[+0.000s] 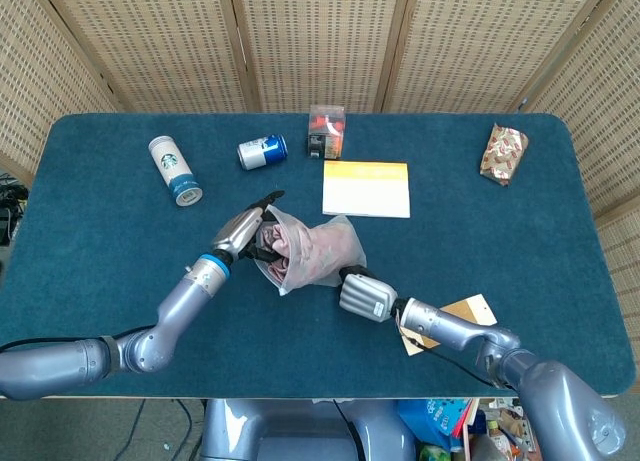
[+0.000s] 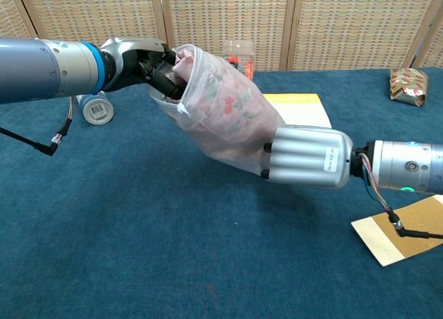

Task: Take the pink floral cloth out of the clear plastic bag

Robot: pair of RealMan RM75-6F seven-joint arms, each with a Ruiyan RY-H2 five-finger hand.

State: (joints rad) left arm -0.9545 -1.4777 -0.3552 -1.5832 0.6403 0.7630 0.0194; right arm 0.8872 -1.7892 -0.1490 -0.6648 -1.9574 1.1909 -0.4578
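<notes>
The clear plastic bag (image 1: 318, 249) (image 2: 220, 111) hangs tilted above the middle of the blue table, its mouth toward the left. Inside it sits the pink floral cloth (image 1: 287, 239) (image 2: 232, 101), with an edge showing at the mouth. My left hand (image 1: 243, 230) (image 2: 142, 59) is at the bag's mouth, fingers reaching in and pinching the cloth's edge. My right hand (image 1: 364, 294) (image 2: 306, 157) grips the bag's closed bottom end from the right, its fingers curled in and mostly hidden by the hand itself.
At the back of the table (image 1: 110, 241) lie a Starbucks can (image 1: 175, 169), a blue can (image 1: 262, 151), a small clear box (image 1: 326, 131) and a yellow-and-white booklet (image 1: 367, 188). A brown snack packet (image 1: 504, 153) sits far right. A cardboard card lies under my right forearm.
</notes>
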